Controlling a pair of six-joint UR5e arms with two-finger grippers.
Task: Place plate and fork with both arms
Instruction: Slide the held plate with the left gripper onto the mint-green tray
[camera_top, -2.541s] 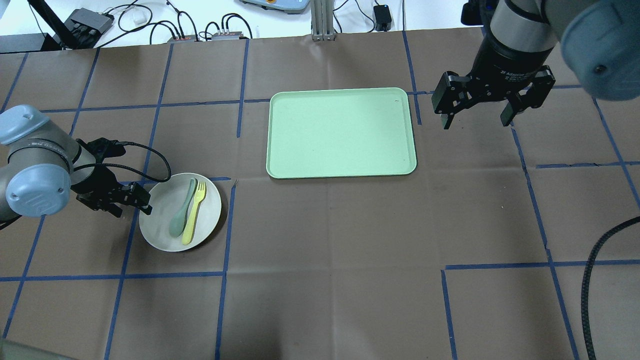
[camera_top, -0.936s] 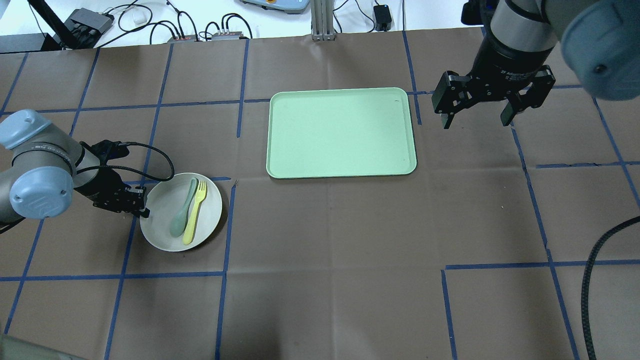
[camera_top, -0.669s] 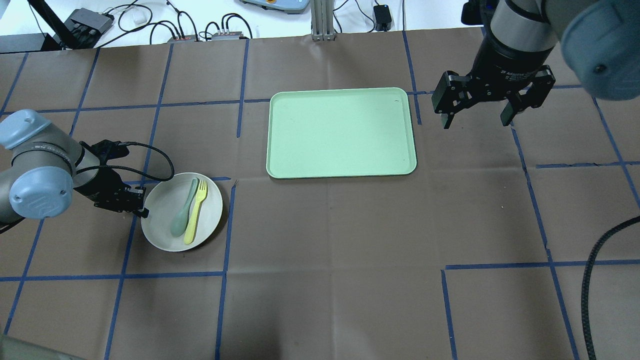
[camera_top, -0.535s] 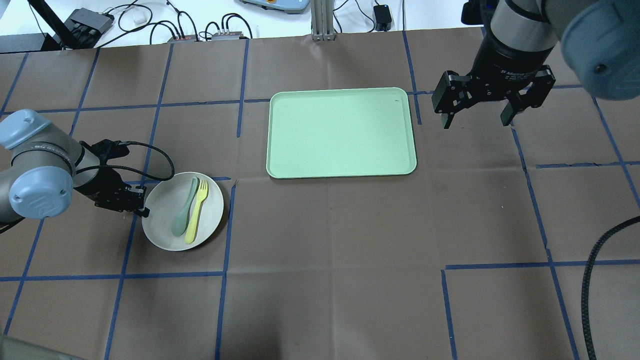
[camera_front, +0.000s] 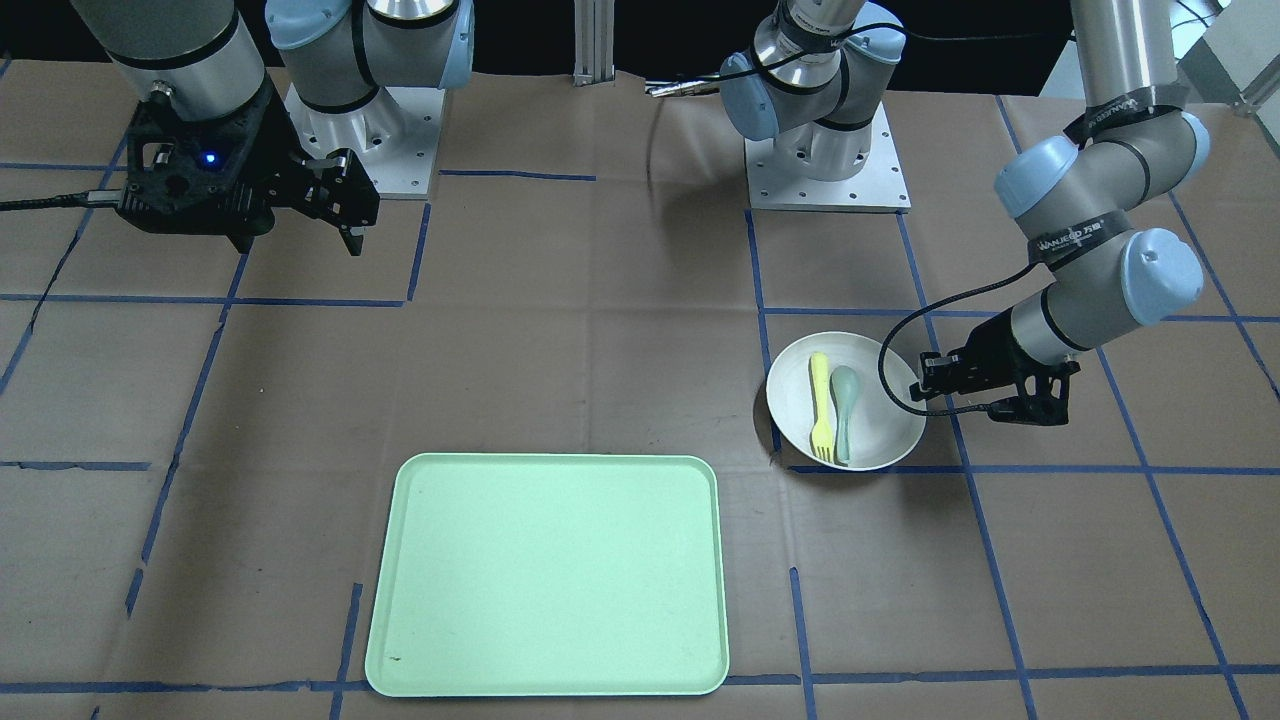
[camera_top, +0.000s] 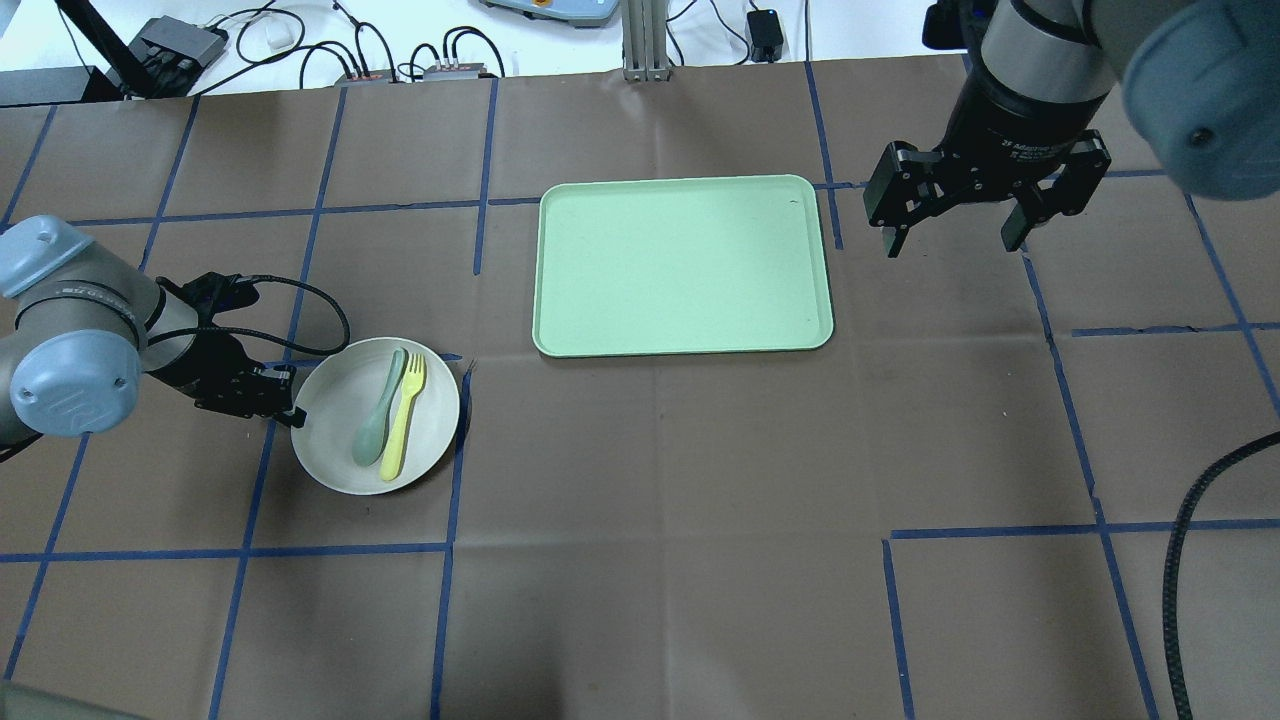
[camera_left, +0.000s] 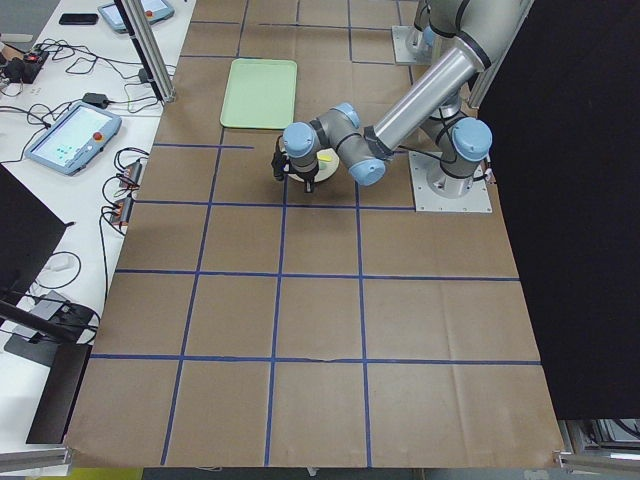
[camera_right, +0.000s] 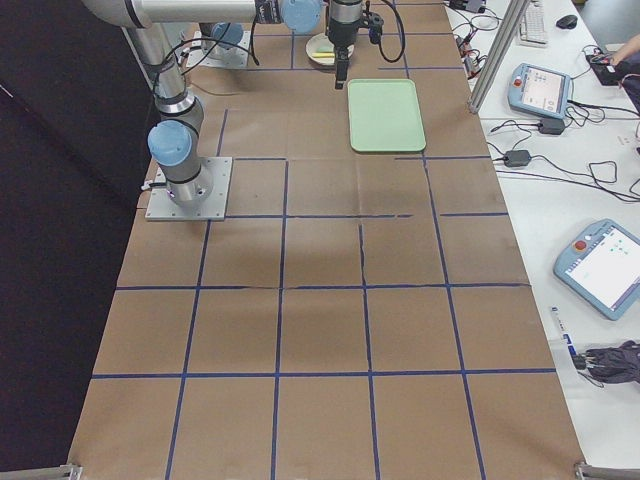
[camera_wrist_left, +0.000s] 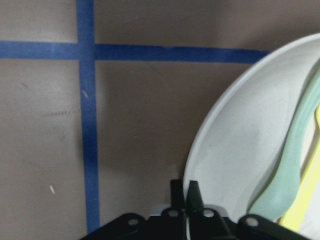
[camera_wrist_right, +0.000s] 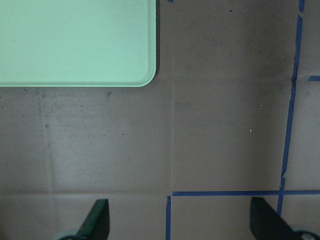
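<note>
The round white plate (camera_top: 330, 445) sits at the table's left, with the pale-yellow fork (camera_top: 406, 430) and a grey-green spoon (camera_top: 376, 428) lying side by side in it. My left gripper (camera_top: 293, 412) is shut on the plate's left rim. The left wrist view shows its fingertips (camera_wrist_left: 194, 192) pinched together on the rim of the plate (camera_wrist_left: 235, 155). In the front-facing view the left gripper (camera_front: 922, 386) holds the plate (camera_front: 885, 405) with the fork (camera_front: 820, 405) in it. My right gripper (camera_top: 955, 225) is open and empty, hanging to the right of the tray.
A rectangular mint-green tray (camera_top: 680, 265) lies at the table's middle back; its corner shows in the right wrist view (camera_wrist_right: 75, 40). Blue tape lines grid the brown table cover. Cables and boxes lie beyond the far edge. A black cable (camera_top: 1190, 560) hangs at the right.
My left gripper has closed on the plate's rim. The plate, with fork and spoon in it, has moved a little right and toward the tray. The right arm has not moved.
</note>
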